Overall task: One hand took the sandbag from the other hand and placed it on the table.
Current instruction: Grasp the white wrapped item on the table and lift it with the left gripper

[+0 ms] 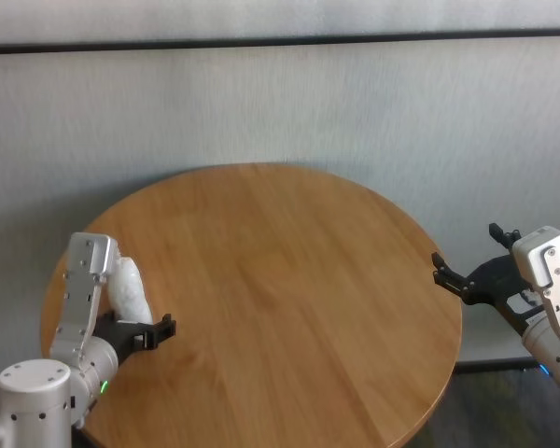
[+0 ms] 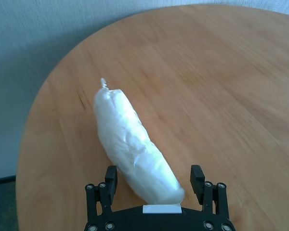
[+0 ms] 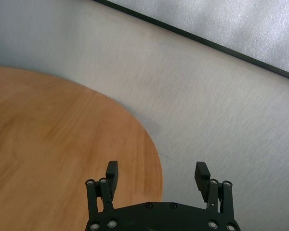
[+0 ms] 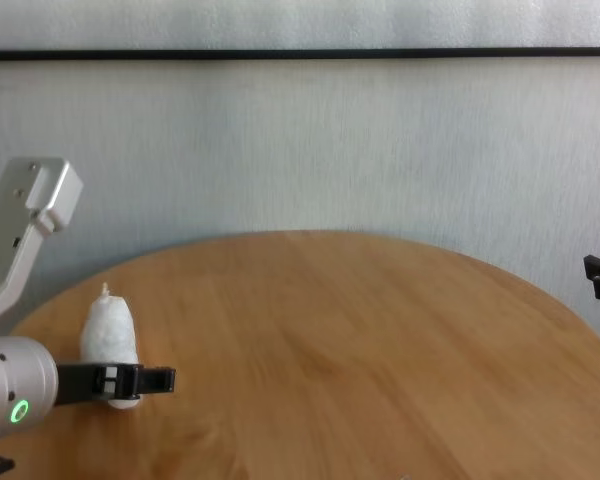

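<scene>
Lying unlabeled on the table (image 2: 221,86), sandbag (image 2: 132,144) between left gripper (image 2: 156,180) jaws.

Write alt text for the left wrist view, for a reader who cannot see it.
A plump white sandbag lies on the round wooden table, its near end between the open fingers of the left gripper, its twisted tip pointing away. The black fingers stand apart on either side of the bag, not squeezing it.

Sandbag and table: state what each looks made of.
The small oblong white sandbag looks like thin crinkly translucent plastic film, creased, with a twisted tip. The round honey-brown table looks like smooth wood or wood-look laminate: grain streaks, soft sheen.
</scene>
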You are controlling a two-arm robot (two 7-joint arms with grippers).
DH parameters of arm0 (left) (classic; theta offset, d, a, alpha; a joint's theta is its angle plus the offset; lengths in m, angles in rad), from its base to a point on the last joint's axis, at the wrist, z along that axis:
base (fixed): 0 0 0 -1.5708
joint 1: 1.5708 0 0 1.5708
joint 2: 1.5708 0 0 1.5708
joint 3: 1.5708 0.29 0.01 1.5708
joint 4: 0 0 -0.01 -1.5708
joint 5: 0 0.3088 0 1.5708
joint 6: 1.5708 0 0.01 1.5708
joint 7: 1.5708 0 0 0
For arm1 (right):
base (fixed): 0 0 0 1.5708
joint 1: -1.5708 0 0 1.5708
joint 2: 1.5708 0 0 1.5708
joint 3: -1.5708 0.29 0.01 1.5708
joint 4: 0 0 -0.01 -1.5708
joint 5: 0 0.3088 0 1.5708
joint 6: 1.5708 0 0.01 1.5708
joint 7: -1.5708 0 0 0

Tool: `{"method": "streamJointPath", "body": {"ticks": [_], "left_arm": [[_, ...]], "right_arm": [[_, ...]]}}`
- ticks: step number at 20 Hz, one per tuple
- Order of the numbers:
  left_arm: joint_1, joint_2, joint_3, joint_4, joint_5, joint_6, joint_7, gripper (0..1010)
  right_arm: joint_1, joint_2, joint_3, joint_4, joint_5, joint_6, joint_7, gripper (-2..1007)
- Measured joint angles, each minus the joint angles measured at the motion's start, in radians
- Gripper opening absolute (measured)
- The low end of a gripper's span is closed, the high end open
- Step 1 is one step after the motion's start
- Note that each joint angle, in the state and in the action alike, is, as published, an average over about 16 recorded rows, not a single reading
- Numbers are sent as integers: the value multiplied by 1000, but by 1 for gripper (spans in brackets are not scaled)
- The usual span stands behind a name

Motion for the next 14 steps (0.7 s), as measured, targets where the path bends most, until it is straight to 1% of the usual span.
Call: {"method": "streamJointPath", "body": {"ticks": [10, 14], "left_arm": [[4, -3, -4, 5, 4, -8, -7, 998], [4, -3, -5, 5, 1, -7, -6, 974]], "right_arm": [[0, 0, 0, 0, 0, 0, 0, 1003], [0, 0, 0, 0, 0, 0, 0, 1003]]}}
